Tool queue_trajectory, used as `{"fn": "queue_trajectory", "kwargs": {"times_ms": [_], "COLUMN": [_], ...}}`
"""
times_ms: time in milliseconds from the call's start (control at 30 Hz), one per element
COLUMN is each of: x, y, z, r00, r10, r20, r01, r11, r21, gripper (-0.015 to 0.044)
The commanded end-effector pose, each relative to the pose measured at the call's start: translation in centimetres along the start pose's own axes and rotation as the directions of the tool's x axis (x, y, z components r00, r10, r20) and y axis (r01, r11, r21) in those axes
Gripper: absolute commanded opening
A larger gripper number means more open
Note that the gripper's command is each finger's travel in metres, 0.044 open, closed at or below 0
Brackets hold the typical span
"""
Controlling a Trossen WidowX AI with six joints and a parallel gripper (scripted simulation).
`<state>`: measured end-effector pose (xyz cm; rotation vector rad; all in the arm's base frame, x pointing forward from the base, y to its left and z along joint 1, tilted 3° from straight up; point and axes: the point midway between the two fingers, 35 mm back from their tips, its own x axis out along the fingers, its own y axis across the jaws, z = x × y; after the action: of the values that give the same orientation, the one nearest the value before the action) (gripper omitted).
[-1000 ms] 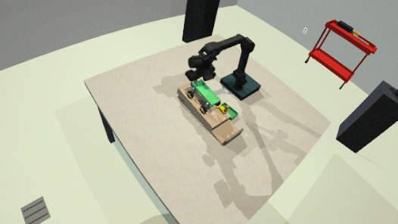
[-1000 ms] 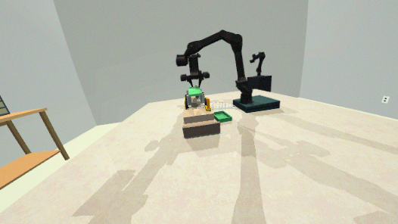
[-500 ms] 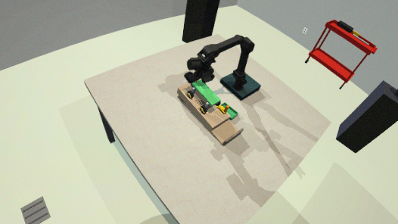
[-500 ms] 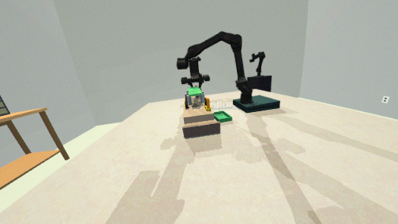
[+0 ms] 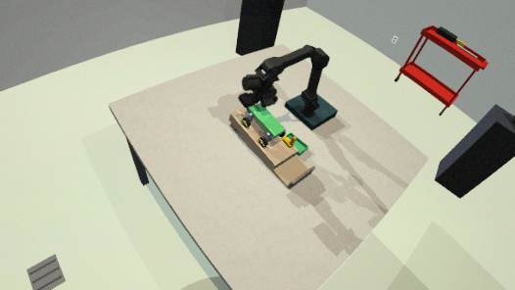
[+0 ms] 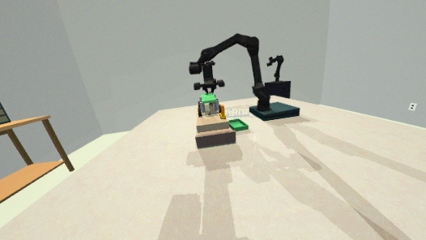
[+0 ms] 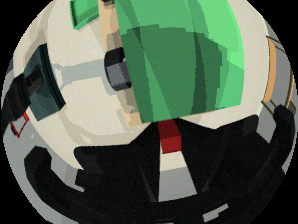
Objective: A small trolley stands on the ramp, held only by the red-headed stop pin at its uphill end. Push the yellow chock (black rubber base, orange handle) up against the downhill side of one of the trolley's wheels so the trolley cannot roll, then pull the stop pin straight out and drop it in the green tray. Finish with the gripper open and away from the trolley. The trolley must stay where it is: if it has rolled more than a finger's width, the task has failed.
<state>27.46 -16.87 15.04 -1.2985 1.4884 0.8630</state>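
The trolley, with its green deck [image 5: 266, 120] [image 6: 208, 98] [image 7: 185, 65], stands on the wooden ramp [image 5: 283, 156] [image 6: 212, 125]. The yellow chock [image 5: 287, 142] [image 6: 222, 109] with its orange handle [image 5: 293, 140] stands on the ramp just downhill of the lower wheel on the tray side; whether it touches the wheel is too small to tell. My gripper [image 7: 164, 123] [image 6: 209, 92] points down at the trolley's uphill end, shut on the red head of the stop pin [image 7: 170, 142]. The pin's lower part is hidden. The green tray [image 6: 239, 128] is beside the ramp.
The arm's dark base [image 5: 311, 114] [image 6: 275, 112] stands on the same side of the ramp as the tray. The ramp's low end has a raised end lip [image 6: 215, 139]. The trolley deck lies very close to my fingers.
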Motion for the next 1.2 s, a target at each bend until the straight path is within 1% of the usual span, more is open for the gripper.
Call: {"fn": "queue_trajectory", "kwargs": {"times_ms": [0, 1167], "x": [-0.2, -2.8], "y": [0.0, 0.1], "z": [0.0, -0.3], "r00": [1.0, 1.0], "r10": [-0.001, 0.0], "r20": [0.0, 0.002], "r01": [0.001, 0.0], "r11": [1.0, 1.0], "r21": [-0.001, -0.003], "gripper": [0.0, 0.0]}}
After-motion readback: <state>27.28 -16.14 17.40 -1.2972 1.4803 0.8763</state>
